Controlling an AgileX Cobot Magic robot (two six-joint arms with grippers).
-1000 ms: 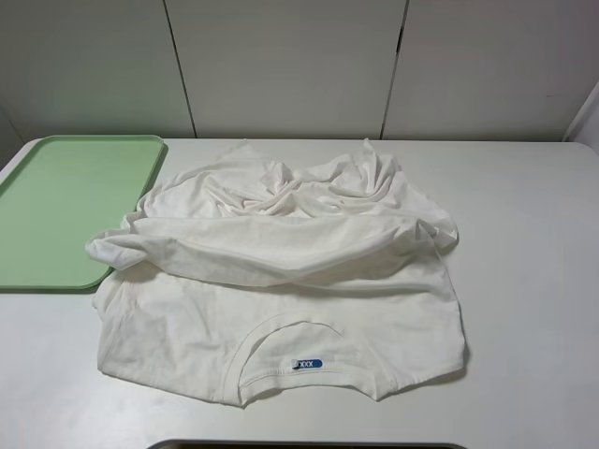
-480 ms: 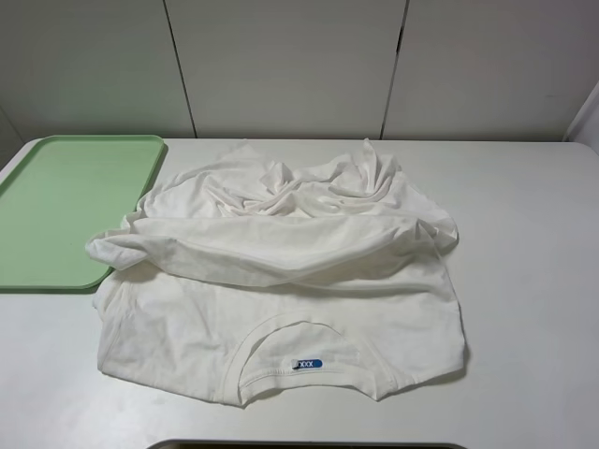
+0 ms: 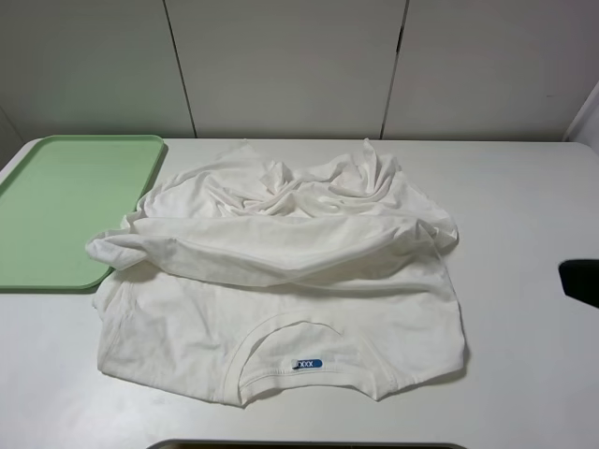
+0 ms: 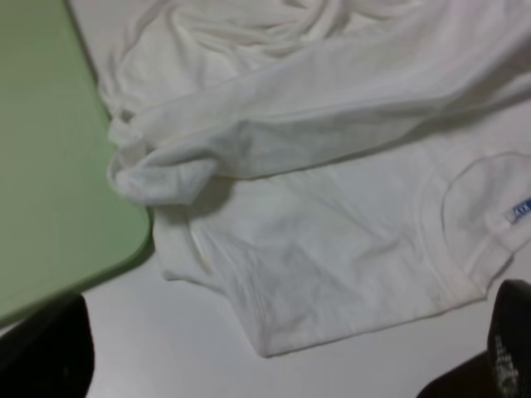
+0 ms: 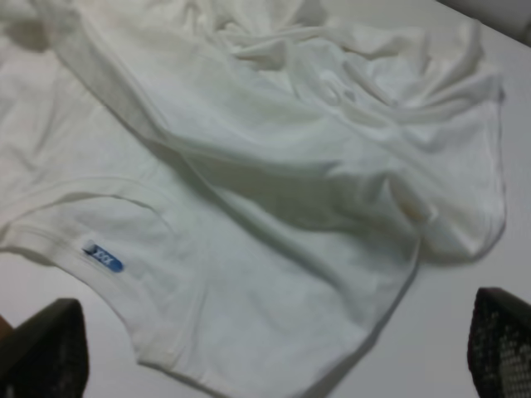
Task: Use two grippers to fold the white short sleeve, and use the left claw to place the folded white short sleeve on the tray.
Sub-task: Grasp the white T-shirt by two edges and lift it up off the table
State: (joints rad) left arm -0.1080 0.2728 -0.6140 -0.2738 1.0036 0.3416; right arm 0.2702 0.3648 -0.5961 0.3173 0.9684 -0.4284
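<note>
At right, the right hand (image 3: 580, 281) has appeared.

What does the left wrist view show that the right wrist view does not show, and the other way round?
Only the left wrist view: the tray, with a bunched fold of the white short sleeve reaching its edge. Only the right wrist view: the garment's side farthest from the tray. Both: the wrinkled white fabric and its blue neck label.

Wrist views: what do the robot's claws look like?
Only the tips show, all black. The left gripper has blunt fingers, one with a fine dotted surface. The right gripper's fingers look alike, with a mesh-like texture. No cables or markings are visible.
</note>
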